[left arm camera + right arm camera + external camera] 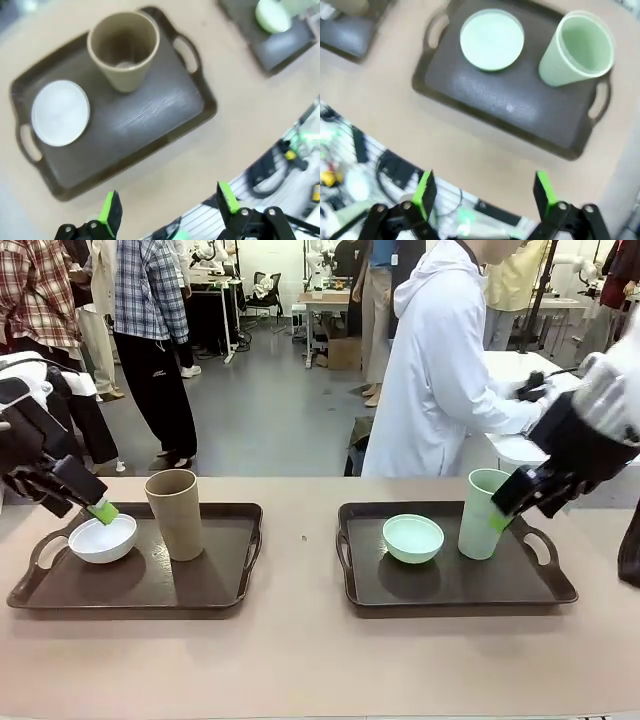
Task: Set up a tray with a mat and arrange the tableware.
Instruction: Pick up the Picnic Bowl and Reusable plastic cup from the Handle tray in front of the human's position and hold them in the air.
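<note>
Two dark brown trays lie side by side on the table. On the left tray (130, 606) stand a white bowl (102, 539) and a tan-brown tumbler (176, 513). My left gripper (100, 508) hovers high over the table, away from the bowl; in its wrist view the gripper (168, 205) is open and empty, clear of the tray (150, 115), bowl (60, 113) and tumbler (124, 50). The right tray (460, 600) carries a mint green bowl (413, 537) and a mint green tumbler (481, 515). My right gripper (506, 512) is high up, open (484, 192) and clear of the bowl (491, 39) and tumbler (575, 50). The mat is out of view.
A person in a white coat (440, 370) stands at the far side, turned toward a white side table (520, 445) at the right. Other people stand farther back. Bare tan tabletop (300, 660) stretches in front of and between the trays.
</note>
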Action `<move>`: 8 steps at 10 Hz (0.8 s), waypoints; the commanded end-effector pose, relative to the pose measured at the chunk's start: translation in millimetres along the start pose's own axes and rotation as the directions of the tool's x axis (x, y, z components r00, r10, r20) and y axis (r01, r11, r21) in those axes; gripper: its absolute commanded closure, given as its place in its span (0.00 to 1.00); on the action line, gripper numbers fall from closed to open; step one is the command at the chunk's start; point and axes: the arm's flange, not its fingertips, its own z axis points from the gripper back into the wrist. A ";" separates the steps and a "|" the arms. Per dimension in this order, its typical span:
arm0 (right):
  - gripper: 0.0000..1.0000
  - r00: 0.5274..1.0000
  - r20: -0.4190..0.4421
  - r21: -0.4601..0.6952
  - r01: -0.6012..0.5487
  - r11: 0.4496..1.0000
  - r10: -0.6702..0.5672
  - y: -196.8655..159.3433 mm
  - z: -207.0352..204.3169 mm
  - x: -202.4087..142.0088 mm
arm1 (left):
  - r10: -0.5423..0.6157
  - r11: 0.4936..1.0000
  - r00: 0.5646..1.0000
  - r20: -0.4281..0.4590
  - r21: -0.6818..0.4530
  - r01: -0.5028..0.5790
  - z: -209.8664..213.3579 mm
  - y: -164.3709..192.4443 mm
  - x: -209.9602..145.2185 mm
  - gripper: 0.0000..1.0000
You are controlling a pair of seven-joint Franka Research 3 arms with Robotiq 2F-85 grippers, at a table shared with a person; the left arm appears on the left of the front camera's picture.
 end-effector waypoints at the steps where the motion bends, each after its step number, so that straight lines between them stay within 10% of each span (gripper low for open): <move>1: 0.00 0.987 0.145 0.228 0.039 0.973 -0.074 -55.7 -44.2 -64.5 | 0.030 0.966 0.998 0.056 -0.257 -0.014 -17.7 31.7 -9.4 0.00; 8: 0.00 0.888 0.178 0.525 0.279 0.804 -0.424 -169.3 -60.1 -143.2 | 0.343 0.785 0.937 0.070 -0.570 -0.245 -5.7 170.4 -30.4 0.00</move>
